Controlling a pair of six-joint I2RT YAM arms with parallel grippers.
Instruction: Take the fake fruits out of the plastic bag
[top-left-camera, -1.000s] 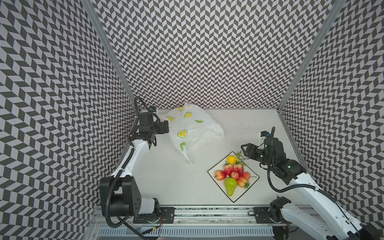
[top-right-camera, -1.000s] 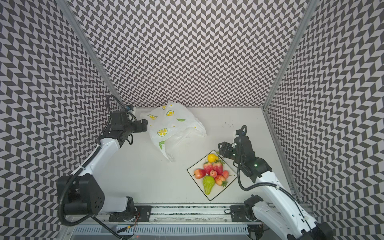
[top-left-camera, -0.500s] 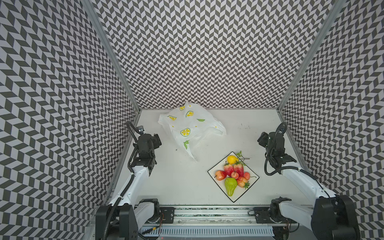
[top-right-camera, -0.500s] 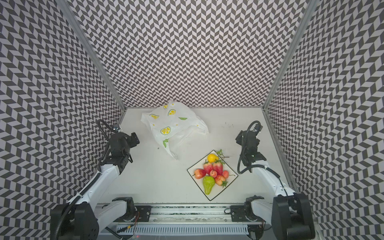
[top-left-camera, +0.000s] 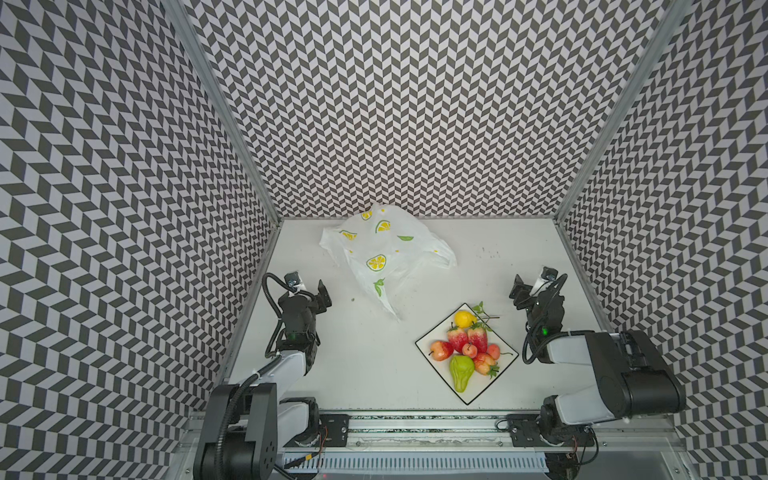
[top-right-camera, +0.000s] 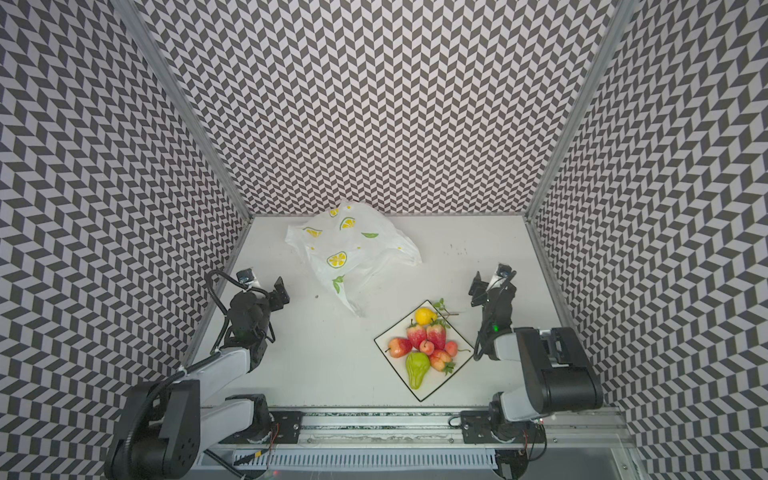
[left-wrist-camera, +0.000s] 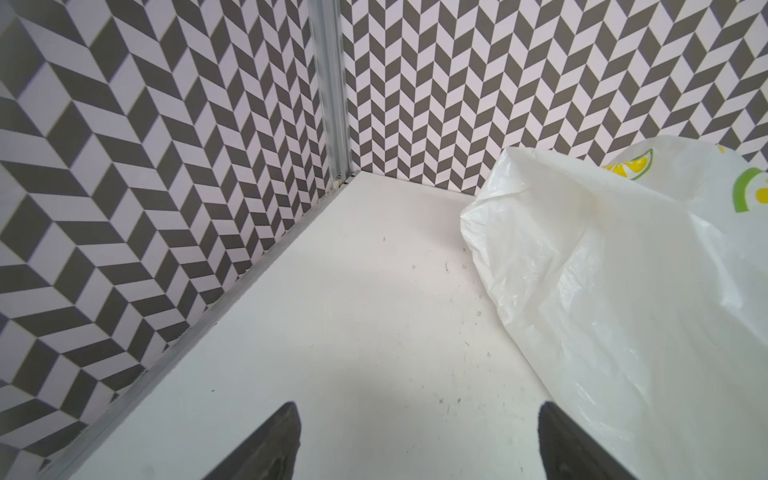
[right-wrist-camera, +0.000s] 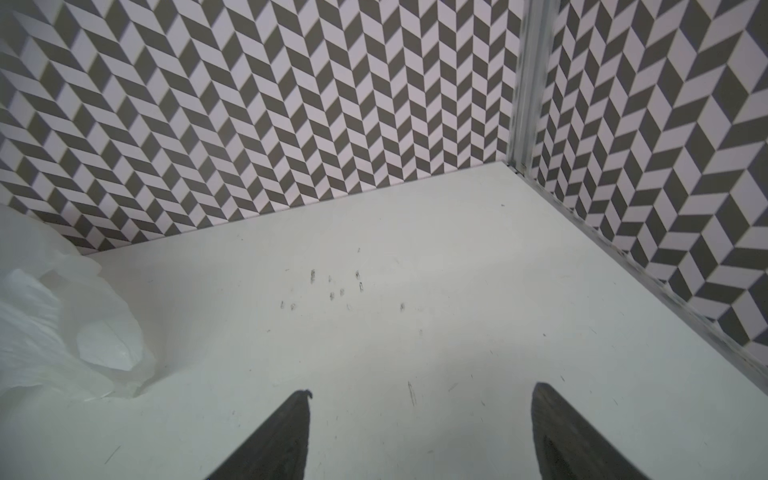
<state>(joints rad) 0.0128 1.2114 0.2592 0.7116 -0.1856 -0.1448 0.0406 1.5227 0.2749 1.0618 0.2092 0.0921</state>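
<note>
Glossy toy fruits (top-left-camera: 467, 338) are piled on the black-rimmed white plate (top-left-camera: 484, 382), so, seemingly finished, the left gripper (left-wrist-camera: 417, 405) and right gripper (right-wrist-camera: 420, 390) are held spread either side of it, off the crinkly lemon-printed bag (top-left-camera: 382, 253).

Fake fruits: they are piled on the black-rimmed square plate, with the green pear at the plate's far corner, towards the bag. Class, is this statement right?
Wrong in one respect. Both top views show the green pear at the near corner of the square plate; the lemon holds the far corner. The fake fruits are indeed piled on that plate.
</note>
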